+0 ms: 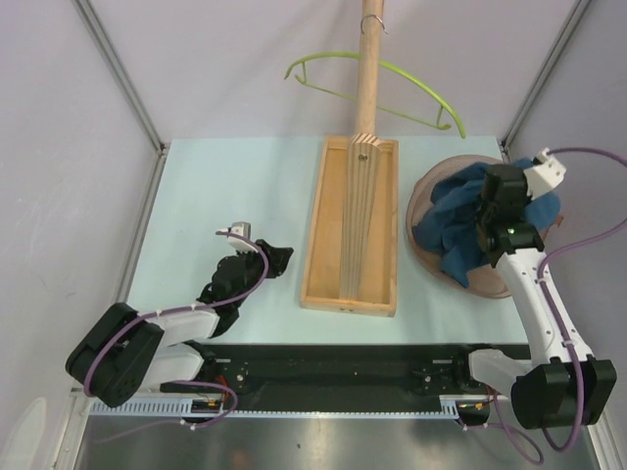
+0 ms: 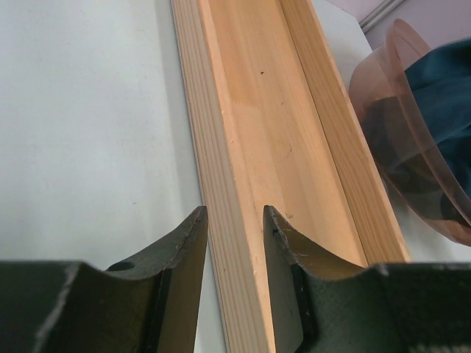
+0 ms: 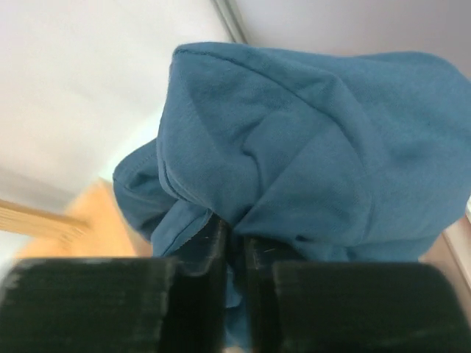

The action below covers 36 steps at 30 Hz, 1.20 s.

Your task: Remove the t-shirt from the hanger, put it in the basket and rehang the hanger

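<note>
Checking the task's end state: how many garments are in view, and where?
1: the teal t-shirt, bunched in the pink bowl at the right, pinched by the right gripper. The lime-green hanger hangs bare on the wooden pole. Others may hide beneath.

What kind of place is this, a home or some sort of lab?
Probably a robotics lab test cell: a left arm and right arm bolted to a pale table, plain enclosure walls, and a wooden stand with a hanger.
</note>
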Each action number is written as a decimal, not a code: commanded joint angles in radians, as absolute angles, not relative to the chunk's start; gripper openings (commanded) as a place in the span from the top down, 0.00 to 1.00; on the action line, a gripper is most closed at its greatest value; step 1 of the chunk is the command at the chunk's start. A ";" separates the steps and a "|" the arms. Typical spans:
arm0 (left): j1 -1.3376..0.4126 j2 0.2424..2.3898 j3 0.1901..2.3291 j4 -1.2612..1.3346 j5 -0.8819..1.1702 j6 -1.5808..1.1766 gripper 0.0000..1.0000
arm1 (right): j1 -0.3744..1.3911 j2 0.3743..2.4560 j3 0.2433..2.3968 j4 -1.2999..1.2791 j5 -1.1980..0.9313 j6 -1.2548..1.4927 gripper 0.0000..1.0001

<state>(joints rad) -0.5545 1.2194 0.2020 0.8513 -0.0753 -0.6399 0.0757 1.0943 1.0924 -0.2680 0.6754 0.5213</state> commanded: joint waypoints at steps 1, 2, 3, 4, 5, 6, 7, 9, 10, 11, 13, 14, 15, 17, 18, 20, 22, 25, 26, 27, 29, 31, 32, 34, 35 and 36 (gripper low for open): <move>-0.563 1.181 0.186 0.881 -0.072 -0.650 0.59 | 0.067 1.078 0.949 -0.417 0.666 0.686 0.61; -0.563 1.177 0.184 0.881 -0.072 -0.650 0.59 | 0.067 1.069 0.933 -0.422 0.660 0.681 0.56; -0.563 1.175 0.181 0.881 -0.072 -0.650 0.59 | 0.067 1.063 0.925 -0.432 0.654 0.678 0.48; -0.563 1.174 0.183 0.881 -0.071 -0.650 0.59 | 0.066 1.054 0.933 -0.474 0.649 0.673 0.32; -0.563 1.175 0.183 0.879 -0.071 -0.650 0.59 | 0.067 1.048 0.943 -0.500 0.649 0.669 0.27; -0.563 1.174 0.184 0.879 -0.071 -0.649 0.59 | 0.067 1.042 0.956 -0.518 0.644 0.661 0.23; -0.563 1.173 0.184 0.879 -0.071 -0.650 0.59 | 0.072 1.022 0.975 -0.544 0.631 0.655 0.13; -0.563 1.175 0.187 0.873 -0.071 -0.647 0.59 | 0.081 1.003 0.995 -0.563 0.603 0.629 0.10; -0.563 1.174 0.187 0.871 -0.071 -0.646 0.59 | 0.089 0.996 1.006 -0.580 0.553 0.618 0.08; -0.563 1.172 0.187 0.871 -0.071 -0.644 0.59 | 0.100 0.994 1.026 -0.589 0.520 0.601 0.06; -0.563 1.173 0.189 0.868 -0.066 -0.640 0.54 | 0.159 0.997 1.034 -0.606 0.426 0.585 0.02; -0.563 1.170 0.190 0.867 -0.064 -0.638 0.52 | 0.185 1.003 1.028 -0.604 0.392 0.574 0.01; -0.563 1.169 0.193 0.859 -0.061 -0.632 0.49 | 0.224 1.006 1.025 -0.604 0.365 0.565 0.00; -0.564 1.160 0.201 0.842 -0.055 -0.629 0.39 | 0.351 1.022 1.017 -0.610 0.324 0.563 0.00; -0.566 1.154 0.207 0.822 -0.054 -0.626 0.37 | 0.395 1.026 1.006 -0.615 0.325 0.566 0.00; -0.569 1.138 0.213 0.792 -0.046 -0.623 0.31 | 0.509 1.032 0.993 -0.630 0.340 0.587 0.00; -0.577 1.095 0.216 0.740 -0.037 -0.623 0.25 | 0.584 1.023 0.950 -0.627 0.336 0.632 0.00; -0.583 1.023 0.222 0.654 -0.008 -0.623 0.17 | 0.647 0.983 0.869 -0.595 0.293 0.688 0.00; -0.586 1.003 0.222 0.628 0.027 -0.623 0.15 | 0.687 0.971 0.848 -0.586 0.278 0.699 0.00; -0.587 0.977 0.221 0.579 0.049 -0.626 0.11 | 0.704 0.947 0.827 -0.581 0.261 0.713 0.00; -0.594 0.889 0.210 0.525 0.090 -0.635 0.04 | 0.756 0.917 0.776 -0.577 0.253 0.747 0.01; -0.597 0.769 0.175 0.453 0.110 -0.663 0.02 | 0.788 0.864 0.726 -0.568 0.250 0.771 0.00; -0.597 0.726 0.160 0.430 0.133 -0.673 0.01 | 0.801 0.841 0.709 -0.566 0.249 0.800 0.00; -0.600 0.625 0.118 0.362 0.156 -0.706 0.00 | 0.837 0.758 0.669 -0.539 0.252 0.833 0.00; -0.600 0.530 0.094 0.324 0.170 -0.715 0.00 | 0.848 0.727 0.628 -0.525 0.259 0.848 0.00; -0.601 0.475 0.083 0.305 0.205 -0.735 0.00 | 0.877 0.697 0.599 -0.490 0.276 0.885 0.00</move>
